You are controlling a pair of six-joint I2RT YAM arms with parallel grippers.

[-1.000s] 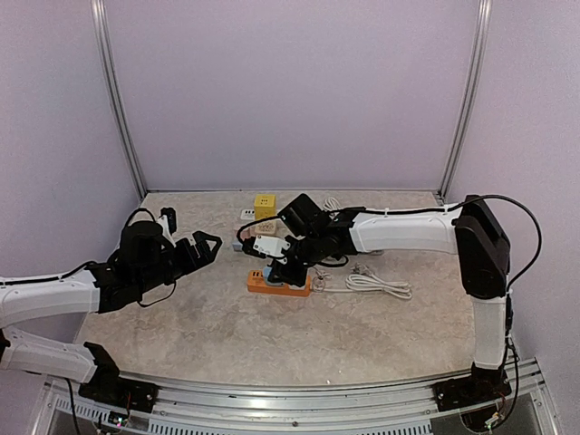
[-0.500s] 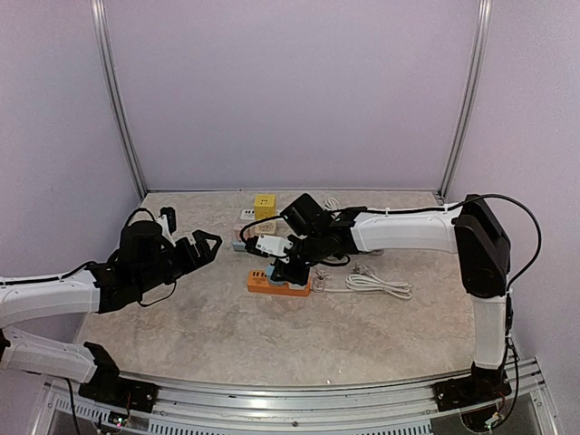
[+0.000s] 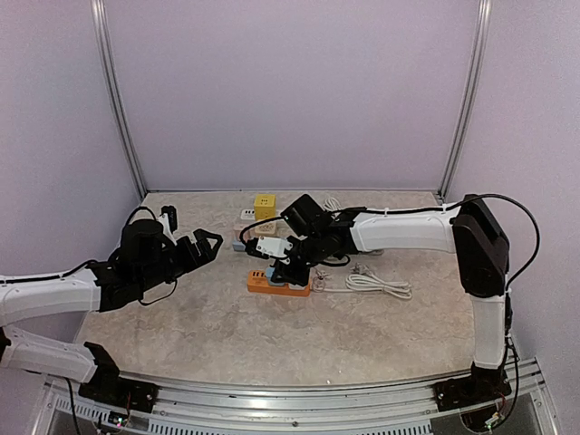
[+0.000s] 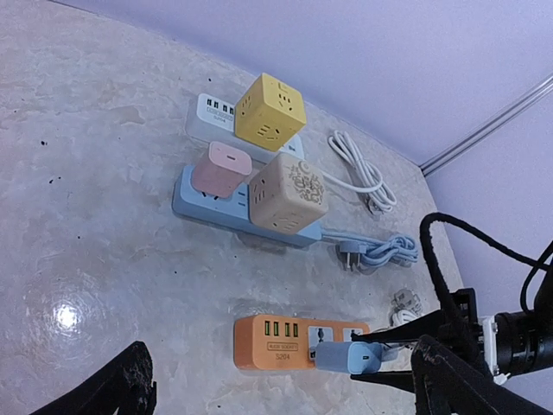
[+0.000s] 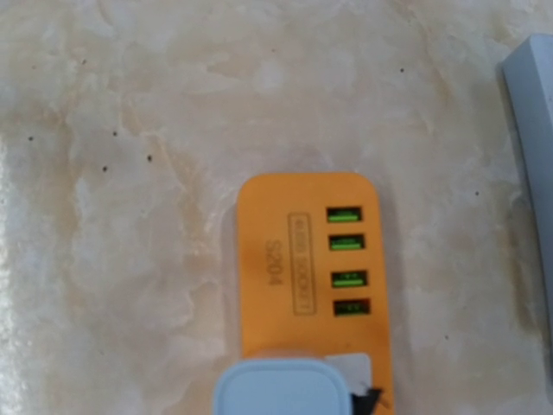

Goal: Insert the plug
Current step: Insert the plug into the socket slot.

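Note:
An orange power strip (image 3: 270, 283) lies flat on the table, its green USB ports (image 5: 348, 259) and sockets facing up. My right gripper (image 3: 288, 266) is shut on a light blue plug (image 4: 346, 357) and holds it end-on against a socket of the strip (image 4: 276, 341). The plug (image 5: 281, 389) covers the near part of the strip (image 5: 285, 251) in the right wrist view, and its prongs are hidden. My left gripper (image 3: 207, 245) hovers open to the left of the strip, holding nothing, with one finger (image 4: 117, 389) at the frame's lower left.
Behind the orange strip lies a blue power strip (image 4: 194, 203) carrying a pink adapter (image 4: 222, 169) and a beige cube (image 4: 287, 194). A yellow cube (image 4: 270, 111) sits on a white strip farther back. White cables (image 3: 379, 285) and a blue cord (image 4: 380, 252) lie to the right.
The right gripper with the plug has shifted very slightly over the orange strip. The left arm has stayed still.

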